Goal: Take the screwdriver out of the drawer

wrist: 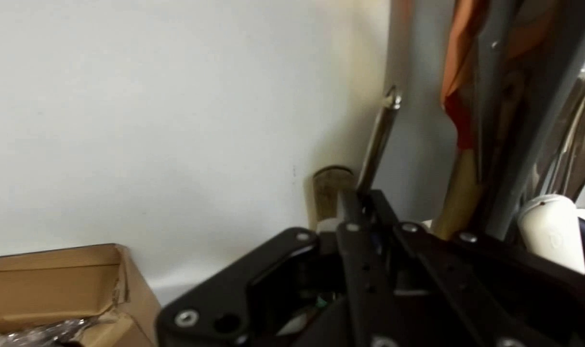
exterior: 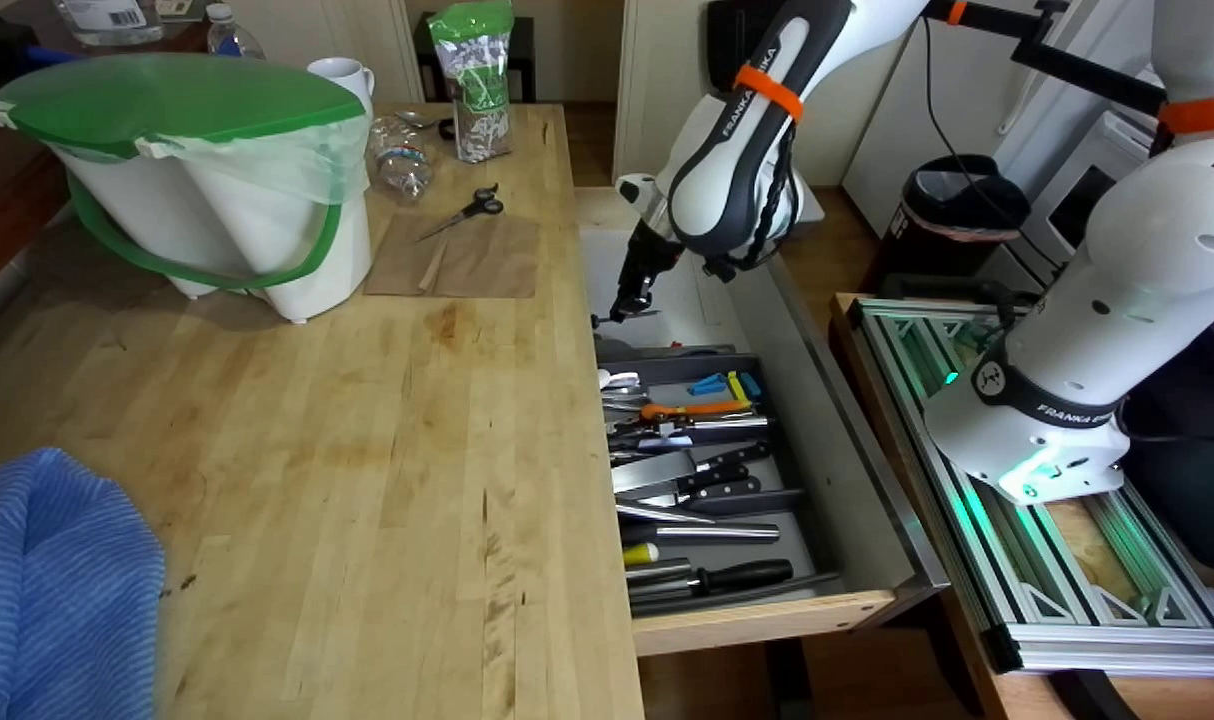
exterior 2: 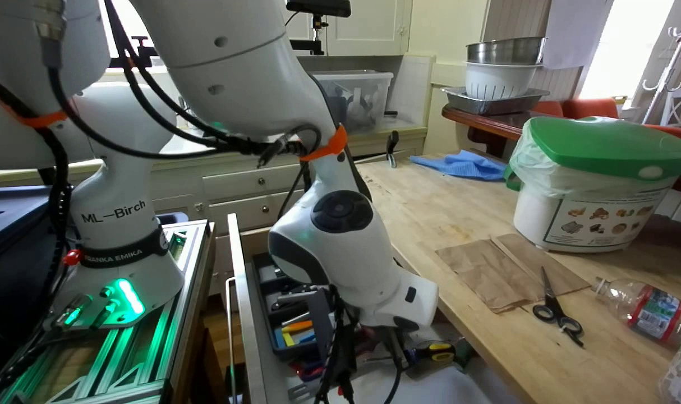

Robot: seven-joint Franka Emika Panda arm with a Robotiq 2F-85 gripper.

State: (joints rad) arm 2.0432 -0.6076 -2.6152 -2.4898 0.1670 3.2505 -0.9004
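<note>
The screwdriver's yellow-and-black handle (exterior 2: 438, 352) shows in an exterior view, in the drawer (exterior 2: 249, 342) beside the table edge. Its metal shaft (wrist: 377, 144) points up and away from my fingertips in the wrist view. My gripper (wrist: 362, 195) is shut on the shaft, with the two fingers close together around it. In an exterior view my gripper (exterior: 629, 305) points down into the far part of the open drawer (exterior: 847, 430), with the thin shaft (exterior: 642, 314) crossing at its tips. The handle is hidden in the wrist view. I cannot tell whether the screwdriver touches the drawer floor.
A dark tray (exterior: 807, 530) with knives and several utensils fills the near part of the drawer. The wooden table (exterior: 417, 450) edge runs close beside my gripper. A cardboard box (wrist: 71, 270) shows at the wrist view's lower left. Scissors (exterior: 477, 205) lie on the table.
</note>
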